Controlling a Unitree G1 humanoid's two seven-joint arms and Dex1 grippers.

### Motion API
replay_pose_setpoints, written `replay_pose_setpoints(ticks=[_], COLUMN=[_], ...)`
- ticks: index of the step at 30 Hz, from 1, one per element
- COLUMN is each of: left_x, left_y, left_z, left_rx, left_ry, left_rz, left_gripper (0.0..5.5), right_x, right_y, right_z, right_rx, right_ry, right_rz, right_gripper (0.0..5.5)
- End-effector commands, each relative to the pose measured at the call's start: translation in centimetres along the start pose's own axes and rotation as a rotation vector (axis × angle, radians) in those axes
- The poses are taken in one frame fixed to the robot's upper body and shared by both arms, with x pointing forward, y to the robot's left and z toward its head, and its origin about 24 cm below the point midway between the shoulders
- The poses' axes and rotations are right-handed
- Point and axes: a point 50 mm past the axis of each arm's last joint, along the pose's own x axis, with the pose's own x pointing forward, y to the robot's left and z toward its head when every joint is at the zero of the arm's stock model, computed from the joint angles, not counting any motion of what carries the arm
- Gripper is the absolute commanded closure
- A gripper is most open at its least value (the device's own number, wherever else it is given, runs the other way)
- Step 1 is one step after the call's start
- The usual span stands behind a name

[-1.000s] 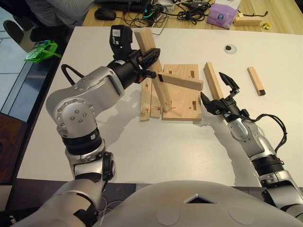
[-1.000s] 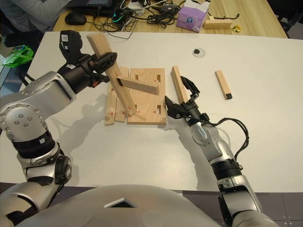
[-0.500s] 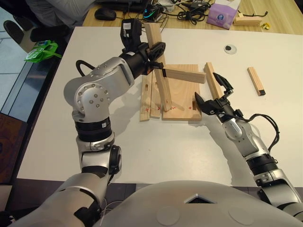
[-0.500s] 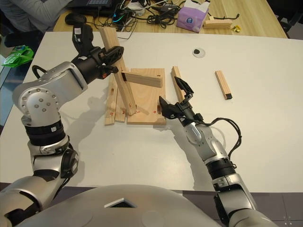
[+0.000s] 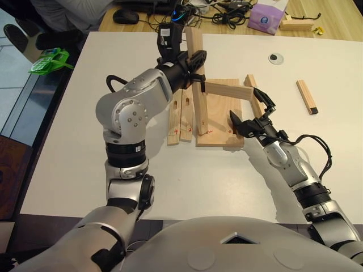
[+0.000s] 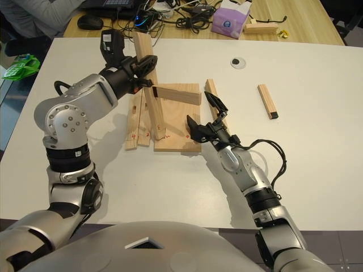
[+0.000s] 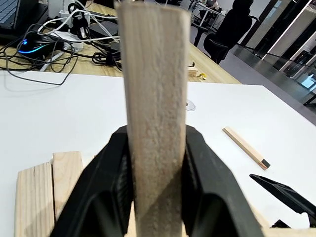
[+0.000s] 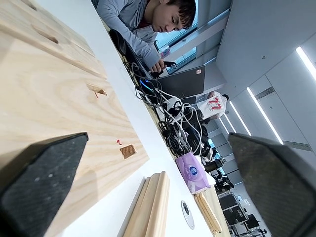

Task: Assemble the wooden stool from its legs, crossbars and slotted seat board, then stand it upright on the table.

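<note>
My left jaws clamp the leg [image 5: 199, 110] upright, its foot on the seat board [image 5: 218, 122] beneath them; I reckon that lines up the joint. My right jaws gape wide at the board's edge, likely to steady it.

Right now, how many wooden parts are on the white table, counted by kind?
Seat board: 1
Leg upright in the left hand: 1
Crossbar joined to that leg: 1
Loose sticks lying flat: 4
Total: 7
</note>
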Motion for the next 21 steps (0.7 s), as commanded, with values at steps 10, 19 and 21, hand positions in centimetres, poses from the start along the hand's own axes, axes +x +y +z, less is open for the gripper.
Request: replay_pose_setpoints(ticks=[10, 19, 21], left_x=[-0.1, -0.6, -0.9], left_y=[3.2, 1.0, 1.0], left_z=[-2.3, -2.6, -3.0], left_rx=[0.225, 0.073, 0.053], left_ry=[-0.035, -0.285, -0.317], left_rz=[0.182, 0.061, 0.045], left_gripper=[4.47, 4.47, 4.47], right_x=[1.8, 1.3, 0.6], right_y=[2.0, 2.2, 2.4], right_z=[-0.3, -1.3, -1.7], right_rx=[0.119, 0.122, 0.113], right_ry=[0.118, 0.156, 0.172], right_rz=[0.300, 0.304, 0.333], right_gripper=[0.10, 0.10, 0.10])
